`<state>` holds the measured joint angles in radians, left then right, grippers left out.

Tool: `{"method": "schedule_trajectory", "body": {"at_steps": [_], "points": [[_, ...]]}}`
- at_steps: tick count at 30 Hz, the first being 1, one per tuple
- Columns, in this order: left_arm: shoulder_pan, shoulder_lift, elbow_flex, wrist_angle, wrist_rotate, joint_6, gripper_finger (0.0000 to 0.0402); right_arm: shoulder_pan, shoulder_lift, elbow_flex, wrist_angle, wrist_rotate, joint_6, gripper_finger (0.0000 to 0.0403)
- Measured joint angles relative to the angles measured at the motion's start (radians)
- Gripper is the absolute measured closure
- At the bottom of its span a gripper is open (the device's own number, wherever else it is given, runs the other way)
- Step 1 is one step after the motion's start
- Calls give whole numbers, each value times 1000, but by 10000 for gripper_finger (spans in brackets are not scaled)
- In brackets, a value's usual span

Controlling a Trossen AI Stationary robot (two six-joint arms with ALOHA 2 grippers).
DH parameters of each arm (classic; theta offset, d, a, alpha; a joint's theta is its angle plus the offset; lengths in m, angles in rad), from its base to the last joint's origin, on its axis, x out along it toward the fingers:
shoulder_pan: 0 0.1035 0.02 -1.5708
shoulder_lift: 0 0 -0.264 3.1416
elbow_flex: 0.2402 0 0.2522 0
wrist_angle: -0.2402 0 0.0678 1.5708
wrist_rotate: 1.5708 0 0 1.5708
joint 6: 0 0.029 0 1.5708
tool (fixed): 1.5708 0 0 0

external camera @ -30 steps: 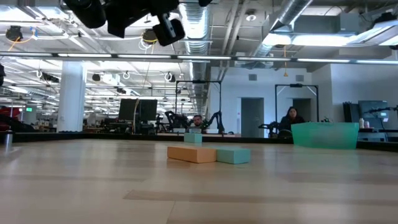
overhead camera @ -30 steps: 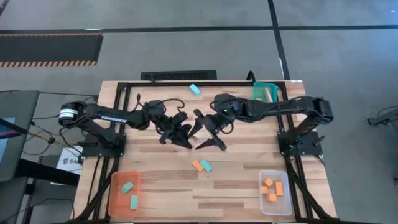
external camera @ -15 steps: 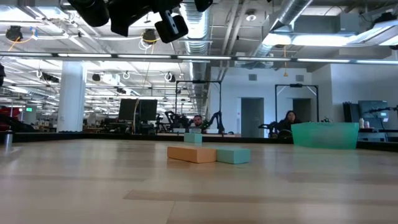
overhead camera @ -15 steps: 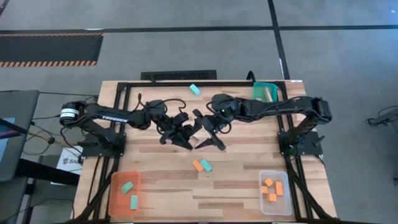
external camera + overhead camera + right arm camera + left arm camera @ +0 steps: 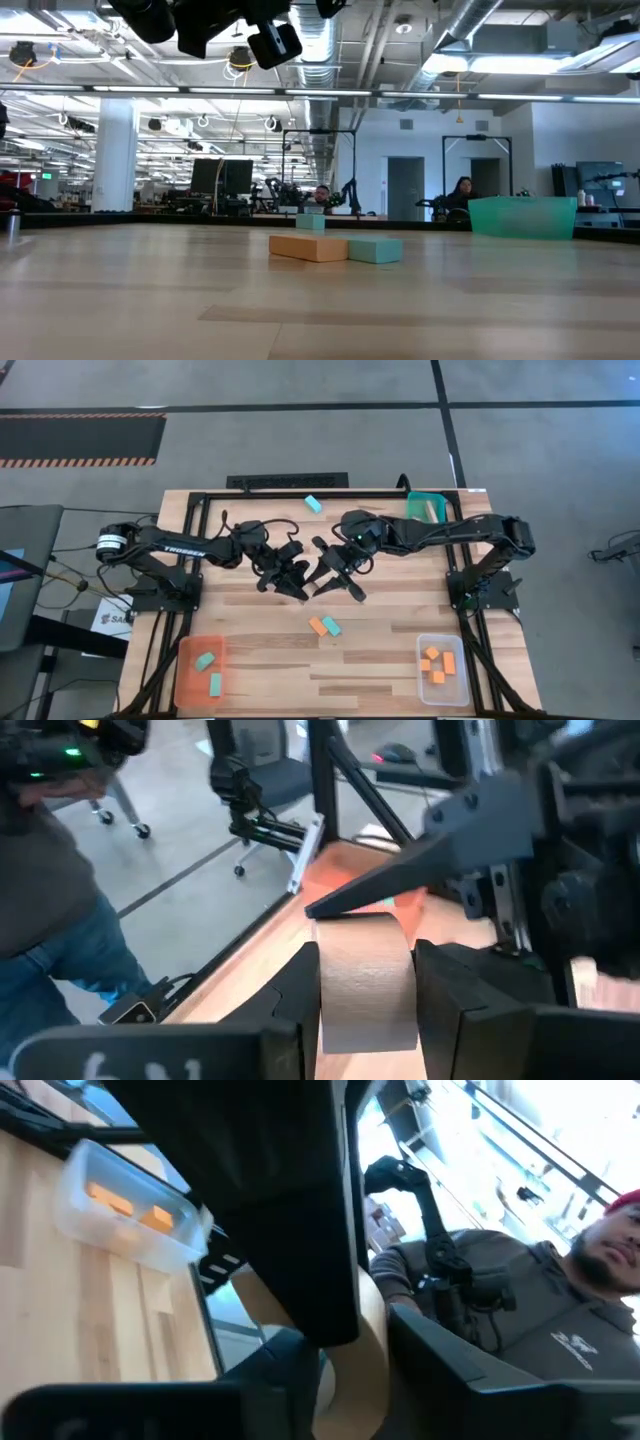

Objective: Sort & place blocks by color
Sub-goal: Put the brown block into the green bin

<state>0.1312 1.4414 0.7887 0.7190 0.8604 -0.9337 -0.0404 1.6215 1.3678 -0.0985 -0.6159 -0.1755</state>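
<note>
High view | left gripper (image 5: 293,582) and right gripper (image 5: 335,582) both pinch tan block (image 5: 366,982) | mid-table

I'm looking into a big open robotics lab or industrial workspace. Across my table (image 5: 120,290), the low view shows a wide hall with bare ducts (image 5: 470,30) and pipes overhead, rows of strip lights, a white column (image 5: 115,160) and grey doors (image 5: 405,188). Farther back stand monitors (image 5: 222,178) and other robot arms (image 5: 350,190) on benches, and two people (image 5: 465,190) sit at stations. From above I see a grey concrete floor with a hazard-striped mat (image 5: 80,438) beside the table. The right wrist view catches a wheeled office chair (image 5: 265,795) and a person in jeans standing close; the left wrist view shows another person nearby.
</note>
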Motion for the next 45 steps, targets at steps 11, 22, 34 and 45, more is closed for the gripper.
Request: {"method": "schedule_trajectory", "body": {"at_steps": [11, 22, 34, 45], "points": [[111, -1, 1, -200, 85, 29, 209, -44, -139, 0, -334, 21, 36, 264], [167, -4, 1, -594, -84, 229, 203, -224, -295, 0, -950, 379, -40, 267], [109, -4, 1, -612, -135, 250, 203, -701, -325, -25, -1112, 727, -9, 270], [81, -4, 1, -623, -151, 240, 203, -975, -323, -267, -832, 767, 172, 268]]}}
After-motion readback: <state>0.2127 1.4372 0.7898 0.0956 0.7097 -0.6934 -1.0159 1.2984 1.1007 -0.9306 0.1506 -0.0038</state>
